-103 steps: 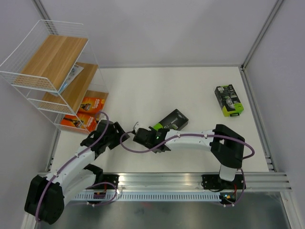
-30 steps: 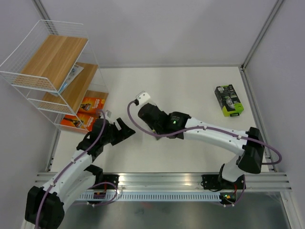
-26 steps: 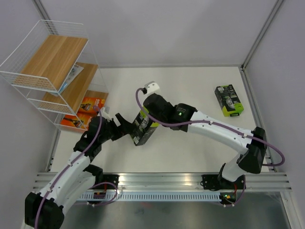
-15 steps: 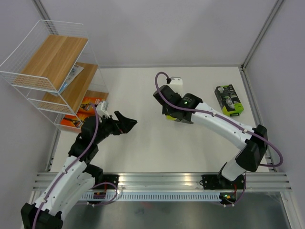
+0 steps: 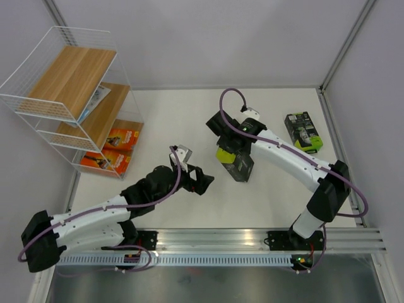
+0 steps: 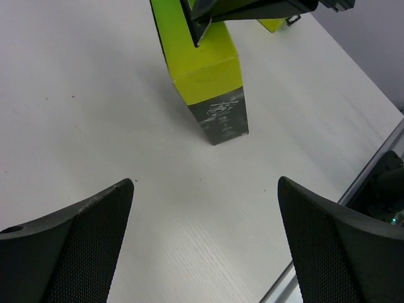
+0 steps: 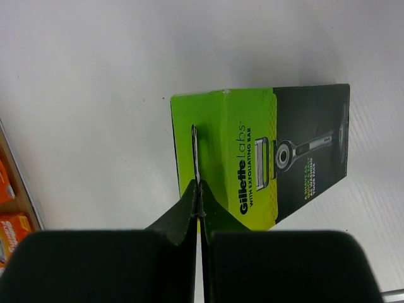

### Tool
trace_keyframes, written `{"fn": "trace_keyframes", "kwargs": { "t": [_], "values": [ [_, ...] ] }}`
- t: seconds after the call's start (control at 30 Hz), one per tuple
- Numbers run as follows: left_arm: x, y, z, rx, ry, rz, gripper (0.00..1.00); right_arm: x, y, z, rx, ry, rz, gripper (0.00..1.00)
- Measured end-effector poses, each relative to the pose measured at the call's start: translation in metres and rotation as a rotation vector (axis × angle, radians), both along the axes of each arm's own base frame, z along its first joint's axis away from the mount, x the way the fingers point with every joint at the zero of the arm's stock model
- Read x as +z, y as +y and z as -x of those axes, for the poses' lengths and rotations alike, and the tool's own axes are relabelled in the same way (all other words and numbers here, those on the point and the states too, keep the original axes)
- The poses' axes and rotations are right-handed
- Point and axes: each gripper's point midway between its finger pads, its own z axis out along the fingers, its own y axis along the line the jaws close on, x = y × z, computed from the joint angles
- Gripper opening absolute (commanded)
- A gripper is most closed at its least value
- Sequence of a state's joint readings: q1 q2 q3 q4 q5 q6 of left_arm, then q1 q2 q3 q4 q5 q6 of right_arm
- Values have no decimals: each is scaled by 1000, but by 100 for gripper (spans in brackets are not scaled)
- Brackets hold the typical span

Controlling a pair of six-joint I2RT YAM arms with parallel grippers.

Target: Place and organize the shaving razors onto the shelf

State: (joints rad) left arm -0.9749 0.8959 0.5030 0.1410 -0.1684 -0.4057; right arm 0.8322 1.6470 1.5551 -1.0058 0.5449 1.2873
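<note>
Razor box (image 5: 235, 162), black with a lime top, hangs in the air over mid-table, tilted. My right gripper (image 7: 199, 202) is pinched tight on its thin lime tab, the dark end down, clear above the table (image 5: 177, 113). My left gripper (image 5: 201, 180) is at the box's 8 o'clock, jaws wide, holding nothing. Second black-lime box (image 5: 302, 132) lies at 2 o'clock. Shelf (image 5: 38, 57) at 10 o'clock has two orange boxes (image 5: 120, 137) on the bottom board and a white-blue pack (image 5: 96, 99) on the middle board.
</note>
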Motion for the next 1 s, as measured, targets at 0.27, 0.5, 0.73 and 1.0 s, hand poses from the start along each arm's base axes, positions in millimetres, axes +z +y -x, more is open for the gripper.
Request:
{"fn": "trace_keyframes", "kwargs": {
  "t": [0.27,0.5,0.73,1.0],
  "values": [
    [-2,-23,-22,76,-87,6,100,3,-2,-3,-48,4,-56,1],
    [-20,-51,-37,74,-84,-23,100,9,-15,7,-55,-4,-92,0],
    [-15,-86,-39,72,-96,17,100,12,-32,13,-91,-20,-140,0],
    [-21,-126,-44,137,-121,-7,100,11,-40,16,-123,-18,-207,0]
  ]
}}
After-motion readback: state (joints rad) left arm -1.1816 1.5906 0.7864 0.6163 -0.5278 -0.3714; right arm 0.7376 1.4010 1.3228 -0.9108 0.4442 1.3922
